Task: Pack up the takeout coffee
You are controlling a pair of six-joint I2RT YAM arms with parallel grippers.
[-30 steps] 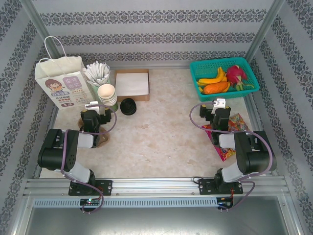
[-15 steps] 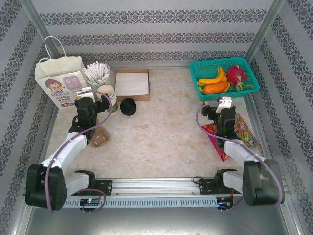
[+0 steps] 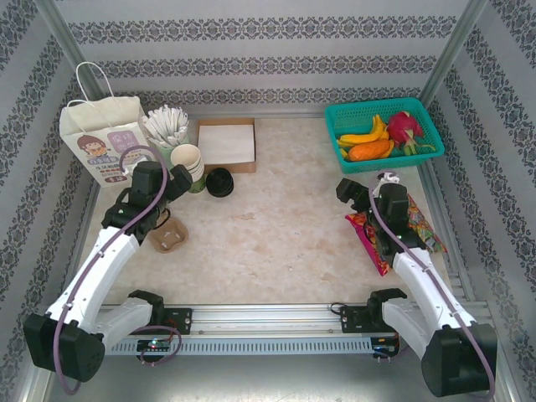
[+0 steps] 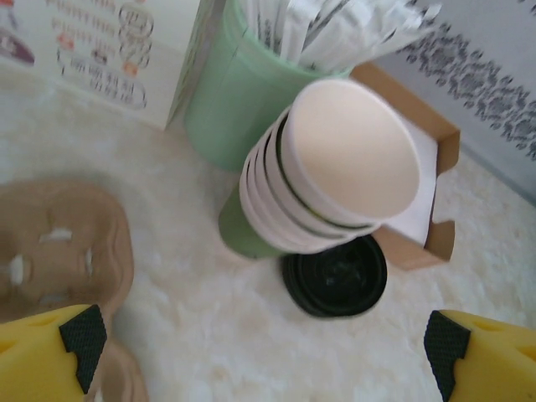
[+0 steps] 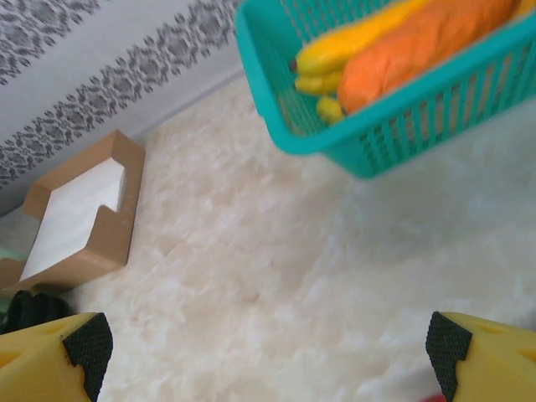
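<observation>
At the far left, the paper bag (image 3: pixel 100 138) is cut off in the left wrist view, where a corner of its printed face is seen. The pale green cup of white sticks (image 4: pixel 230 100) is cropped by that view's top edge. The stack of cream cups (image 4: pixel 335 167) is seen leaning toward the camera, and the table behind it is hidden. The left arm is reached from the near edge toward the far left. The left gripper (image 4: pixel 264 343) is held above the table beside the cardboard cup carrier (image 4: pixel 59 243), whose near part is covered by one finger. Its yellow fingers (image 4: pixel 38 360) are set wide apart, with nothing between them. A stack of black cup lids is found just right of the cup stack, close against the near corner of the brown napkin box (image 3: pixel 226 142). The lids are nested low, with no cup under them. Bare surface is offered across the middle of the table (image 3: pixel 276 243), between the two arms. The right arm is extended forward along the right side. The right gripper (image 5: pixel 268 343) is turned toward the far left, its fingers spread wide and empty. The teal basket (image 5: pixel 368 159) of fruit is cut off at the top and right of the right wrist view. The snack packets (image 3: pixel 367 237) are partly covered by the right arm.
</observation>
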